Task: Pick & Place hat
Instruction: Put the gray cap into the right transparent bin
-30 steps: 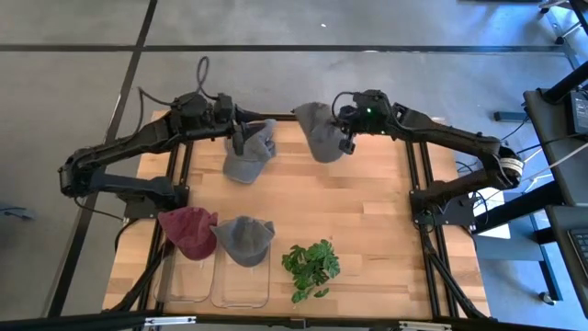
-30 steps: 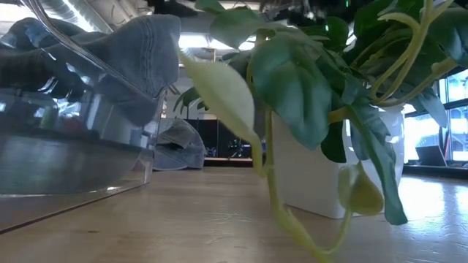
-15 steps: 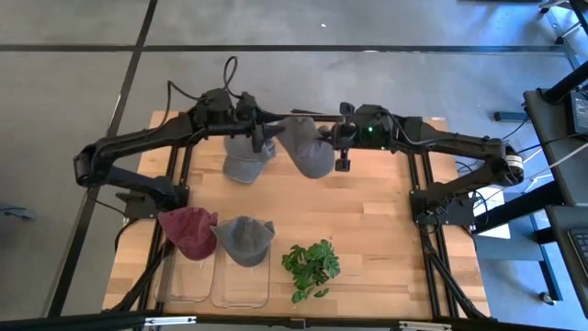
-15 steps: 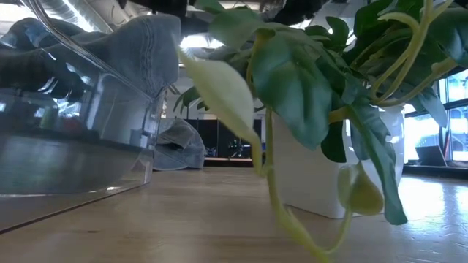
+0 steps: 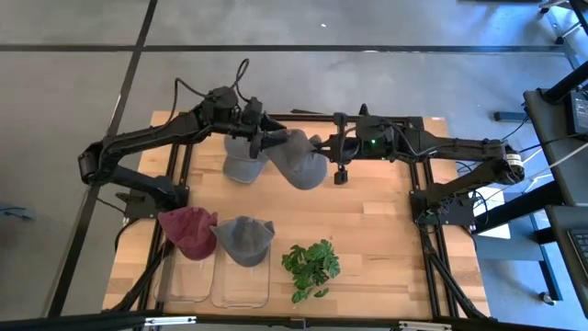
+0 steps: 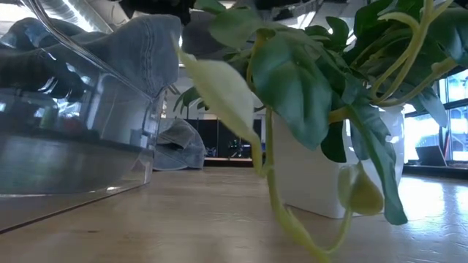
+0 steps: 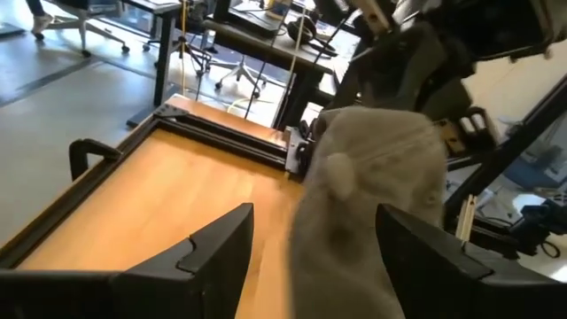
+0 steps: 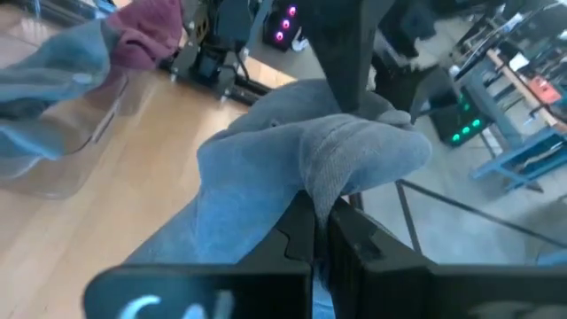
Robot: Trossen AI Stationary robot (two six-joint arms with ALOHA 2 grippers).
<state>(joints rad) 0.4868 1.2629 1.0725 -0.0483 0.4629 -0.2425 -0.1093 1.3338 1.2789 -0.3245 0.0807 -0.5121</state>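
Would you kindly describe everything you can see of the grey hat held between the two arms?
The grey hat is soft, fabric-looking, with a rounded crown and a small button on top, seen in the left wrist view. It hangs crumpled above the far half of the wooden table, off its surface. The right hand pinches a fold of it, fingers shut. The left hand is open, its fingers either side of the crown.

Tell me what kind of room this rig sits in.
Probably an open lab or workshop-style office: bare concrete floor around the wooden table, rolling office chairs at desks, and exposed ceiling ducting overhead.
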